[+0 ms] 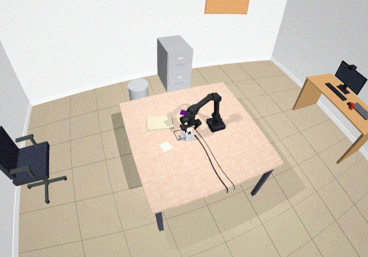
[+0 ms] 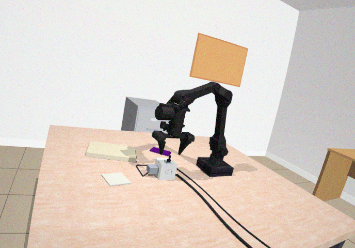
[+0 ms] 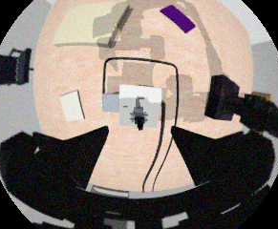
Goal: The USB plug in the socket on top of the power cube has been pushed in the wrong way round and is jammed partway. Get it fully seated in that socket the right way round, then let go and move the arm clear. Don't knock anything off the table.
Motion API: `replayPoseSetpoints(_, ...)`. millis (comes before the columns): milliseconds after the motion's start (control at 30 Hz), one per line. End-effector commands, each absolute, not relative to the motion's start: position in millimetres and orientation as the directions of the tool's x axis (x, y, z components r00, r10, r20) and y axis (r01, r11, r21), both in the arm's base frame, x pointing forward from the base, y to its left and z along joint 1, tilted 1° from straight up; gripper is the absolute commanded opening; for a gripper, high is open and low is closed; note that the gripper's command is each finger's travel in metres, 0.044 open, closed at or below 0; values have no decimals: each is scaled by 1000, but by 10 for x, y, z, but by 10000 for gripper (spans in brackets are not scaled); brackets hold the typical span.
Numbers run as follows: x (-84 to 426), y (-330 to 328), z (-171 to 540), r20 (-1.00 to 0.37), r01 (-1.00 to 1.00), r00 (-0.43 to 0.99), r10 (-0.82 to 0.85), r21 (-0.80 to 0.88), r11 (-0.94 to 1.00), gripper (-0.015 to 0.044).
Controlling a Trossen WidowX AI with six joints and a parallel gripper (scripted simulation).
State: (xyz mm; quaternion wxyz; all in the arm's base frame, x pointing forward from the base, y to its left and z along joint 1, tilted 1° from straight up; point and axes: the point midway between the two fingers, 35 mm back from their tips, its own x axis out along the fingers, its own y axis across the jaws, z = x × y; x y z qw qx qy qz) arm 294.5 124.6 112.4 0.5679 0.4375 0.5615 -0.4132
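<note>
The white power cube (image 1: 188, 138) (image 2: 161, 171) (image 3: 150, 93) stands on the table. A small black USB plug (image 2: 168, 159) (image 3: 139, 117) sticks up from its top face; how deep it sits and which way round it is are too small to tell. A grey-blue plug block (image 2: 151, 168) (image 3: 110, 102) sits in the cube's side. My gripper (image 2: 170, 154) (image 3: 140, 129) is open and empty, pointing down, with its fingertips a little above the black plug. In the wrist view the plug lies just beyond the line between the fingertips.
A thin black cable (image 2: 194, 182) (image 3: 177, 86) loops around the cube, and a thicker one (image 2: 207, 201) runs beside it over the table edge. A cream box (image 2: 108, 151) (image 3: 83, 24), a purple slab (image 2: 158, 151) (image 3: 178, 19) and a pale note pad (image 2: 115, 179) (image 3: 72, 105) lie nearby.
</note>
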Motion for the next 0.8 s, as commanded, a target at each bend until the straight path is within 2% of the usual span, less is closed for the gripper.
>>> replayPoseSetpoints(0, 2938, 1250, 1078, -999, 962, 23, 24, 29, 271, 440)
replayPoseSetpoints(300, 2939, 1252, 1022, -999, 962, 23, 24, 29, 271, 440)
replayPoseSetpoints(767, 2944, 1247, 1038, -999, 961, 26, 21, 31, 276, 72)
